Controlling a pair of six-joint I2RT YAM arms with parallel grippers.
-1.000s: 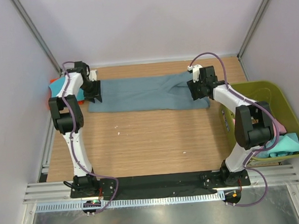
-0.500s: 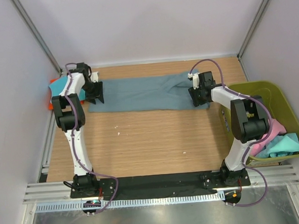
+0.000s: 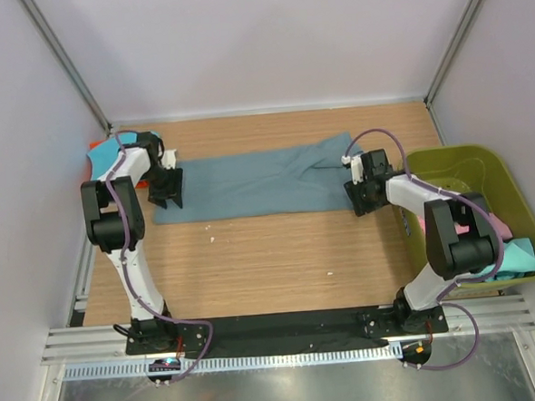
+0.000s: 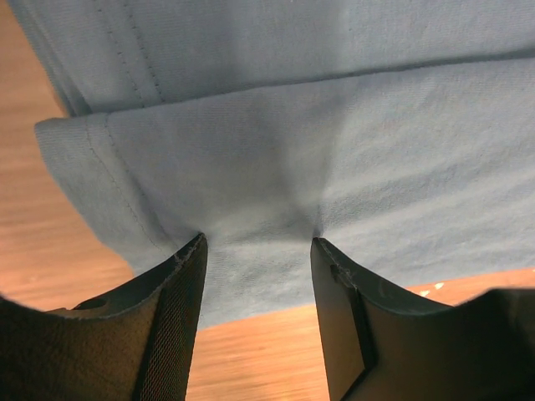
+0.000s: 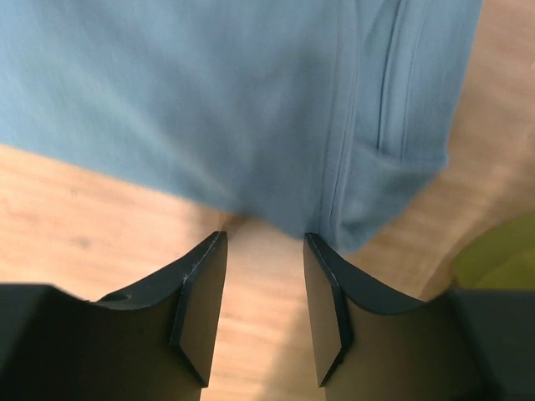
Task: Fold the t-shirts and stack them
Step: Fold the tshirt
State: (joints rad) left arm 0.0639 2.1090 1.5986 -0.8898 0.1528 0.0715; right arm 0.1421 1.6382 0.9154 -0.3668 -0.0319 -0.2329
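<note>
The slate blue-grey t-shirt (image 3: 257,181) lies folded into a long strip across the far half of the table. My left gripper (image 3: 167,190) is at its left end, open. In the left wrist view the fingertips press on the shirt's near edge (image 4: 292,125), and the cloth puckers at both tips of the gripper (image 4: 259,246). My right gripper (image 3: 363,197) is at the strip's right near corner, open. In the right wrist view its tips (image 5: 265,238) just meet the shirt's edge (image 5: 209,100), with bare wood between them.
A folded turquoise shirt (image 3: 115,153) on an orange one (image 3: 94,145) lies at the far left edge. The olive-green basket (image 3: 446,156) at the right holds a pink shirt (image 3: 501,227) and a turquoise shirt (image 3: 521,256). Walls enclose the table.
Both grippers have moved toward the near side, and the blue-grey strip has shifted nearer with them. Its right end now lies slightly askew.
</note>
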